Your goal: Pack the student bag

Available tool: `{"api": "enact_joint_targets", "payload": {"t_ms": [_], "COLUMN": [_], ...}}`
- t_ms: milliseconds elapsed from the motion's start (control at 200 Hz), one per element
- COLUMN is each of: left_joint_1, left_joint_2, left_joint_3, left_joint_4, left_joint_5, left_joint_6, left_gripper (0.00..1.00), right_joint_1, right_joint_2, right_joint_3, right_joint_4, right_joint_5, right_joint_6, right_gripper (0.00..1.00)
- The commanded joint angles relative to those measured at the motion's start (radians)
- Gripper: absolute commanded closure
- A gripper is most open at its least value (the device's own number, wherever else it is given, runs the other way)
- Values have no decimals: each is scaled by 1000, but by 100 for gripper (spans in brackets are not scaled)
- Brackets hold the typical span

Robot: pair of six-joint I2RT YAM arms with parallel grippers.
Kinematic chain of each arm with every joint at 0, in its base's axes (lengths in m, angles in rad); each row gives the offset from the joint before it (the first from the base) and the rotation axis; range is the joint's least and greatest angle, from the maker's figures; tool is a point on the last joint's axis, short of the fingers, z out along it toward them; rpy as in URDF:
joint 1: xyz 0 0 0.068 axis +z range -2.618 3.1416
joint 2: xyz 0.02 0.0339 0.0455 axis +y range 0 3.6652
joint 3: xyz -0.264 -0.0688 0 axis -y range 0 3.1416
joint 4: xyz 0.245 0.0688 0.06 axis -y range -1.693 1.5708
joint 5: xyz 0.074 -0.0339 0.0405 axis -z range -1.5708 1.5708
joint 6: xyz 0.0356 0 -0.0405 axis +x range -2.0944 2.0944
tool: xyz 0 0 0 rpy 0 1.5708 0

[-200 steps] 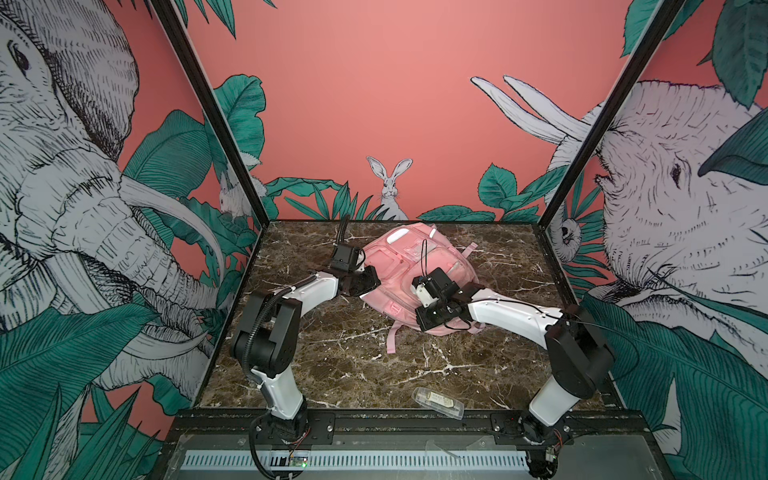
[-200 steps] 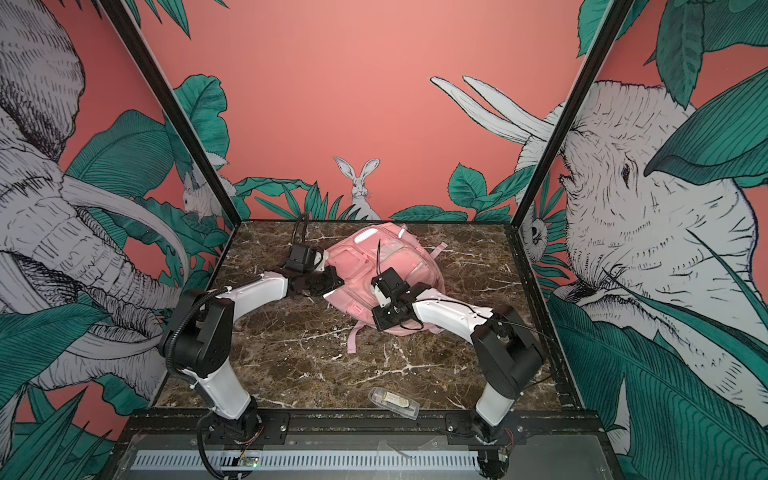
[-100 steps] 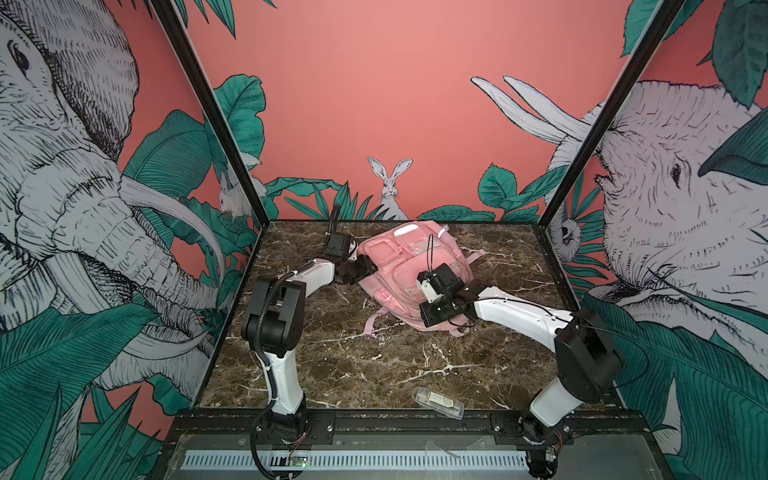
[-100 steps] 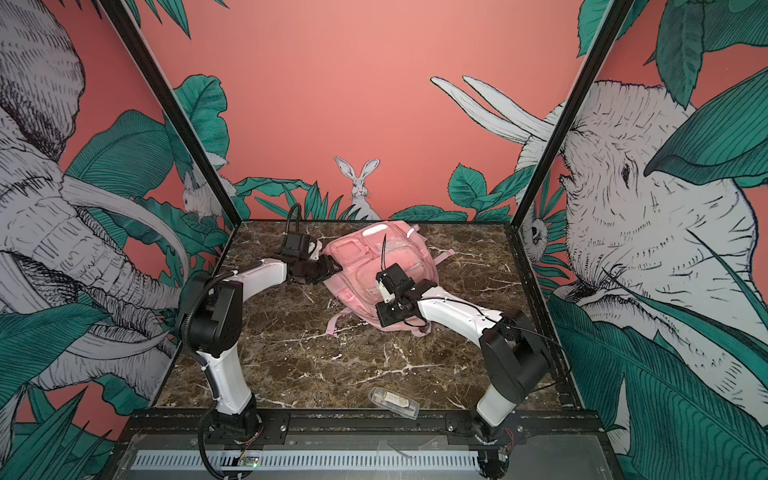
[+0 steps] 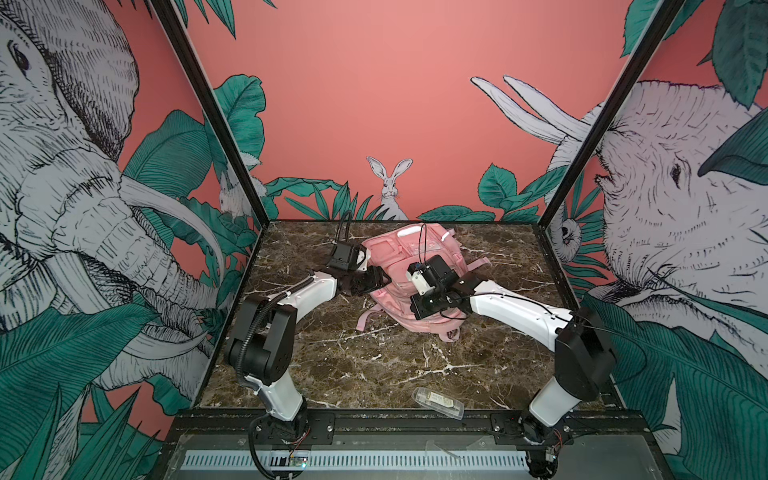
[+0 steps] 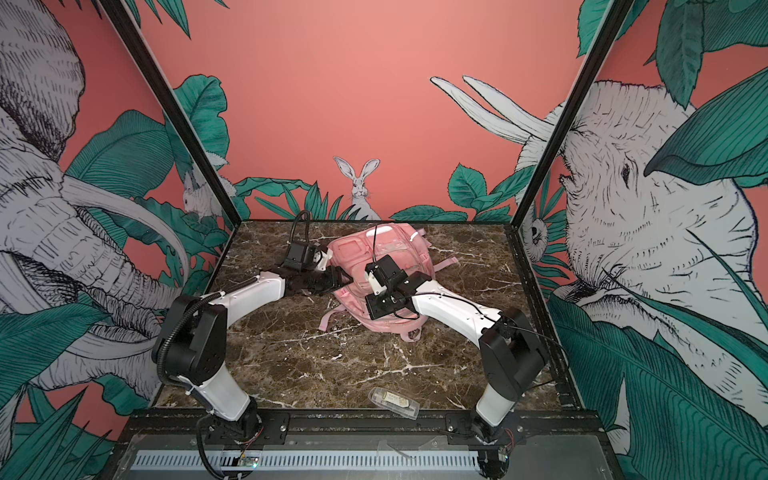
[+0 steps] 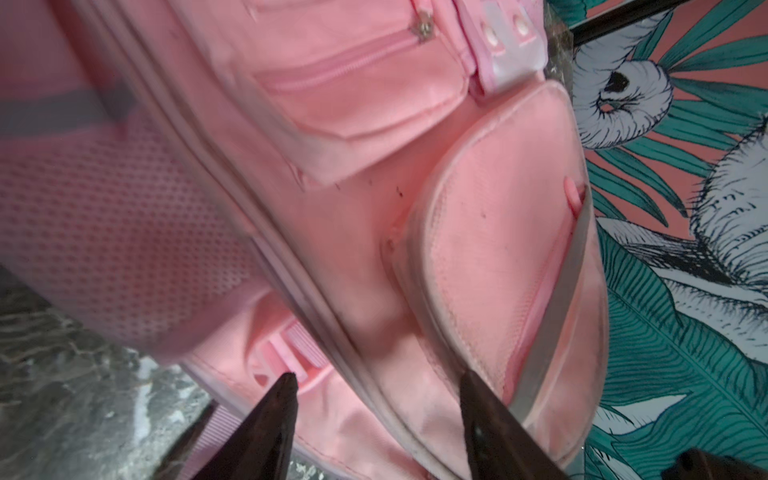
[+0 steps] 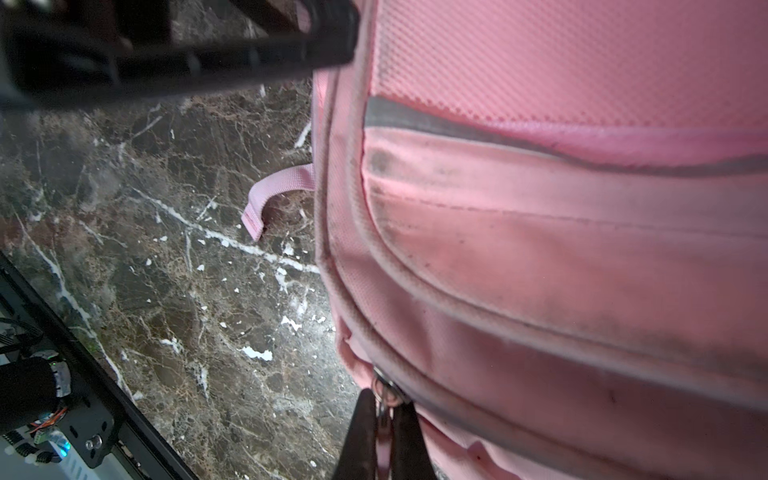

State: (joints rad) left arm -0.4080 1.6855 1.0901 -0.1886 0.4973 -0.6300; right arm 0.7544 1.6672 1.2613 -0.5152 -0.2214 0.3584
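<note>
**Bag at rear centre, right fingers on zip**

Bag (image 5: 395, 253) lies flat at the rear centre of the bench (image 5: 374, 365), front pockets up. Left fingers (image 7: 266, 415) are spread, tips at its side seam. The view is blurred, so contact cannot be told. Right fingers (image 8: 361, 428) are pressed together, pinching the zip pull (image 8: 384, 395) at the bag's edge; in both top views the wrist hides them. Clear case (image 5: 437, 401) sits near the front edge, well apart, its label too small to read.
</note>
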Motion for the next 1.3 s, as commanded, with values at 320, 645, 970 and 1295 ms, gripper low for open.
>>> {"api": "enact_joint_targets", "payload": {"t_ms": [320, 645, 970, 1295], "left_joint_1": [-64, -64, 42, 151], "left_joint_2": [-112, -109, -109, -70], "left_joint_3": [-94, -53, -3, 26], "left_joint_4": [71, 56, -30, -47], "left_joint_5": [24, -8, -16, -12], "left_joint_6": [-106, -89, -2, 42], "left_gripper": [37, 87, 100, 100], "right_joint_1": [11, 12, -20, -156], "right_joint_2": [70, 85, 5, -142], "right_joint_3": [133, 161, 58, -114], "right_joint_4": [54, 48, 27, 7], "right_joint_5": [-65, -77, -20, -5], "right_joint_6": [21, 24, 1, -32], "right_gripper": [100, 100, 100, 100]}}
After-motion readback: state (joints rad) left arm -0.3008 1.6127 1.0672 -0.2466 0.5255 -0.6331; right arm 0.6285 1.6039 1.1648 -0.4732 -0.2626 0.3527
